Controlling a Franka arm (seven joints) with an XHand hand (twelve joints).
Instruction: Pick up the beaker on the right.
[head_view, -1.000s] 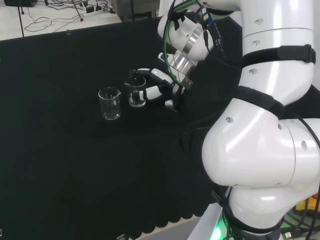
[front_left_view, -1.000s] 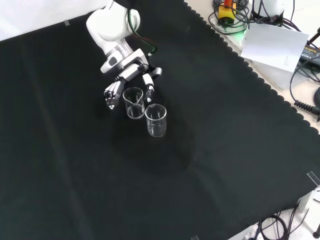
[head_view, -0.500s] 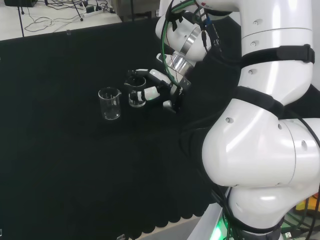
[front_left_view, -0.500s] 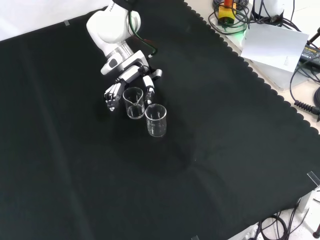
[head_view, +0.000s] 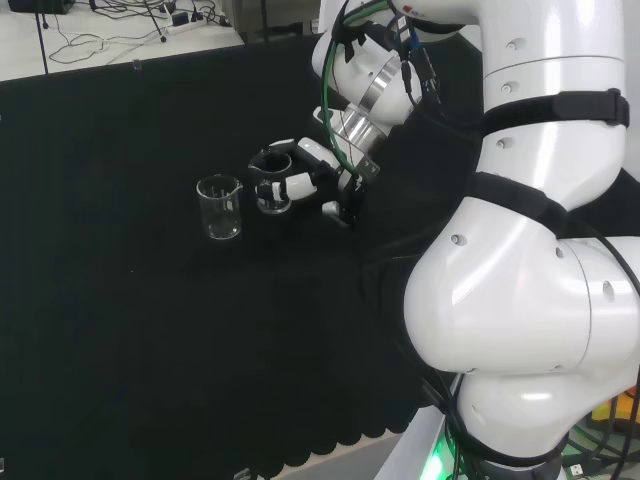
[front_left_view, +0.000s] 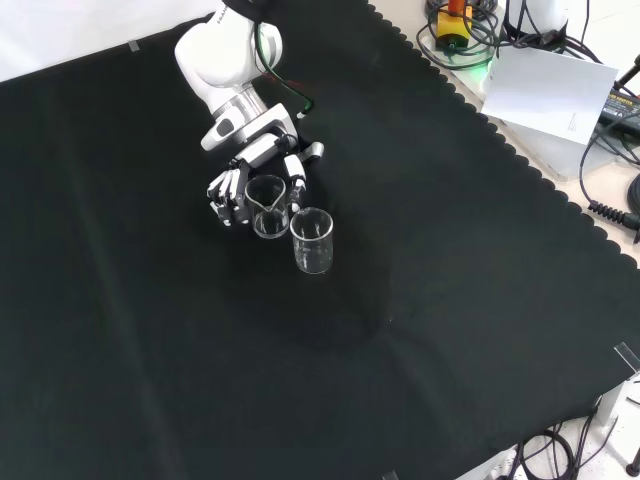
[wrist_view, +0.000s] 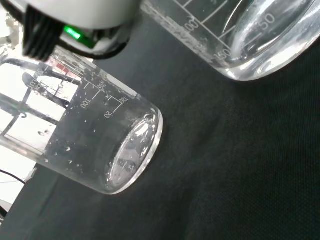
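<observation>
The black cloth (front_left_view: 420, 300) covers the bench, and the white arm (head_view: 530, 250) reaches across it, its big links at the right of the head view. At the arm's end the hand (front_left_view: 240, 185) is down at the cloth, and its fingers (front_left_view: 228, 192) and thumb (front_left_view: 297, 172) are curled round a clear glass beaker (front_left_view: 268, 205), one side each.

Against the picture of half a second ago, the fingers have drawn in: in the front view they then stood a little apart from the beaker's left wall, and now they lie against it. In the head view the fingers likewise wrap closer about the glass (head_view: 272, 188). The two beakers stand where they stood before.

The held beaker is the right one of the pair in the head view and the upper left one in the front view; whether its base has left the cloth cannot be told. The second beaker (front_left_view: 312, 240) stands upright just beside it, toward the lower right in the front view and to the left in the head view (head_view: 220, 207).

In the wrist view both carry white graduation marks with numerals on their walls. Both look empty, with small droplets inside the farther one (wrist_view: 95, 145).
</observation>
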